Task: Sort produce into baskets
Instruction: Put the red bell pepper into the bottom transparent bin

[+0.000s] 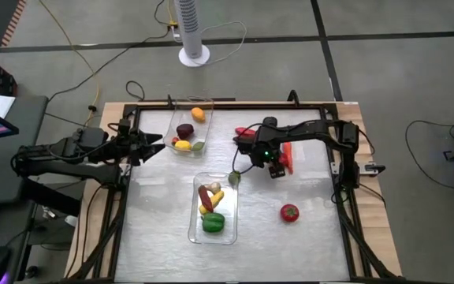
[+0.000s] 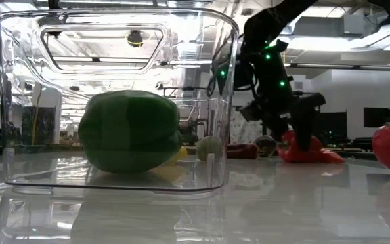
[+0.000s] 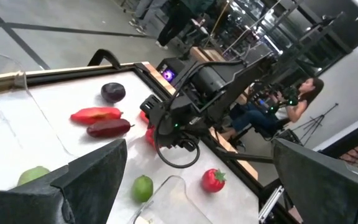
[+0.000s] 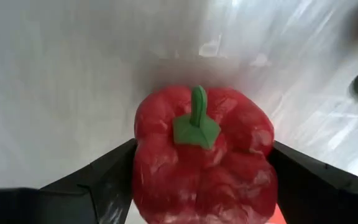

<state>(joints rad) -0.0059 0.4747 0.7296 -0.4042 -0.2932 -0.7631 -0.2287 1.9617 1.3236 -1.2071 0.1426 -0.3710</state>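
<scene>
Robotics lab, bare concrete floor, trailing cables, tower fan, tripod, seated person

Glossy plastic red pepper; clear shiny basket; matt dark hand.

red pepper, green stem | green pepper | red tomato

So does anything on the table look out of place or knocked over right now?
Nothing looks spilled or damaged. Both baskets, far and near, sit flat with produce inside. Some pieces, like the tomato, lie loose on the table. The right tool straddles a red pepper.
</scene>
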